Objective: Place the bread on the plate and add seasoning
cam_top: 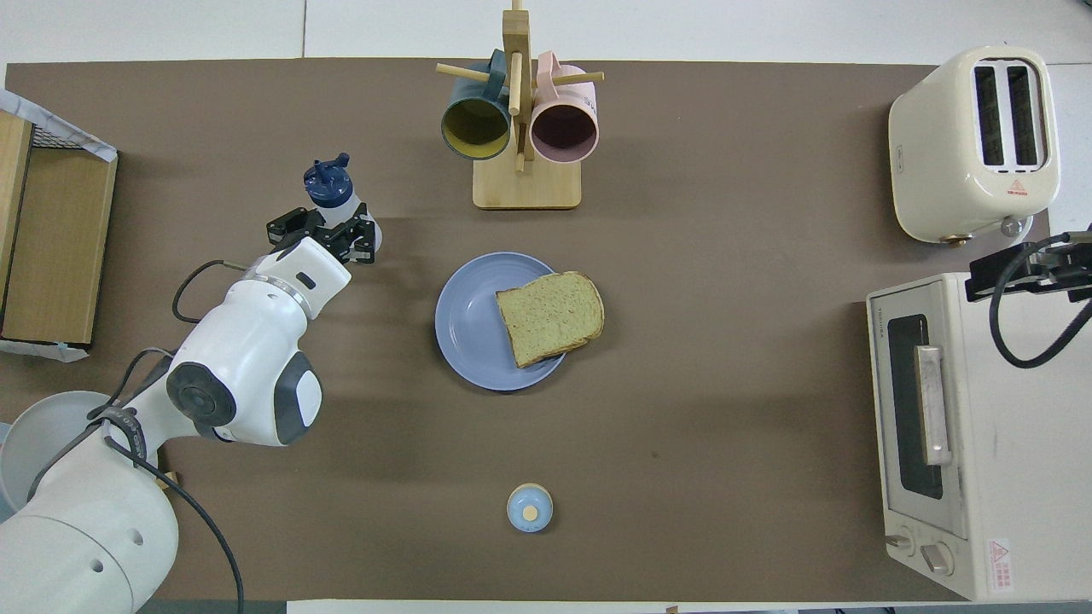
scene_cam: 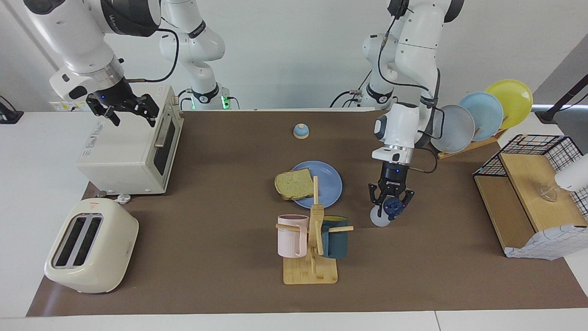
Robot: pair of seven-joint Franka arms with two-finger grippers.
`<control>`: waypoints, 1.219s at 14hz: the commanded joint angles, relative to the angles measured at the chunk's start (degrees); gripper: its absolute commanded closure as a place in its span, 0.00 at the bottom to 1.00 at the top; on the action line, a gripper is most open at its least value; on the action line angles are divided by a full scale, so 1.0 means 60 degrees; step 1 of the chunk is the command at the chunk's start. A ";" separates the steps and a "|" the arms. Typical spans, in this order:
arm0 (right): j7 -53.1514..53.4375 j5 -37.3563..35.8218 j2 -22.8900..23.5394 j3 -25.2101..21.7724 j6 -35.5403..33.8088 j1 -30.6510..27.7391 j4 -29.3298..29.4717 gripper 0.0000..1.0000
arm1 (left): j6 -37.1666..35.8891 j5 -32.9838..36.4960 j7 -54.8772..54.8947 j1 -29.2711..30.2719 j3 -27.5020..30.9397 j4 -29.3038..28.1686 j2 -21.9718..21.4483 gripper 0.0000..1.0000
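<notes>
We see the left pincer [scene_cam: 390, 205] slanting down, fingers closed around the translucent, navy-capped seasoning [scene_cam: 385, 214] standing on the table [scene_cam: 206, 193] toward the left arm's edge, while the crusty square bread [scene_cam: 294, 184] overhangs the smooth round plate [scene_cam: 327, 181] mid-table and the right pincer [scene_cam: 131, 111] waits, fingers spread, over the boxy white oven [scene_cam: 131, 151].

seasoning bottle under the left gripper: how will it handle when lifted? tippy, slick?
Likely light: the seasoning bottle is small translucent plastic. Probably tippy: it looks tall for its base, with a knobby navy cap on top. Its smooth round wall may slip or turn in the left gripper, whose fingers sit around it near the cap.
</notes>
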 commanded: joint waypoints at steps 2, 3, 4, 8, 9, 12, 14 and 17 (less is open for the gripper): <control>-0.0295 0.0191 -0.0025 -0.0017 0.0010 -0.0066 -0.0006 0.00 | 0.0187 0.0131 0.0061 -0.0047 0.0094 -0.0113 0.0075 1.00; -0.0295 0.0206 -0.0025 -0.0017 0.0010 -0.0066 0.0008 0.00 | 0.0187 0.0131 0.0061 -0.0047 0.0094 -0.0143 0.0061 1.00; -0.0295 0.0192 -0.0025 -0.0017 0.0010 -0.0066 0.0009 0.00 | 0.0187 0.0131 0.0061 -0.0033 0.0094 -0.0172 0.0046 1.00; -0.0295 0.0191 -0.0025 -0.0017 0.0010 -0.0066 0.0009 0.00 | 0.0173 0.0131 0.0076 -0.0003 0.0094 -0.0187 0.0046 0.91; -0.0295 0.0206 -0.0025 -0.0017 0.0010 -0.0066 -0.0006 0.00 | 0.0187 0.0131 0.0076 -0.0003 0.0094 -0.0187 0.0046 0.85; -0.0295 0.0191 -0.0025 -0.0003 0.0010 -0.0066 -0.0006 0.00 | 0.0144 0.0131 0.0062 0.0011 0.0094 -0.0245 0.0017 0.58; -0.0295 0.0206 -0.0025 -0.0003 0.0010 -0.0066 -0.0006 0.00 | 0.0027 0.0131 0.0032 0.0012 0.0094 -0.0246 0.0017 0.28; -0.0295 0.0206 -0.0025 -0.0017 0.0010 -0.0066 -0.0006 0.00 | -0.0105 0.0131 -0.0012 0.0012 0.0094 -0.0246 0.0002 0.00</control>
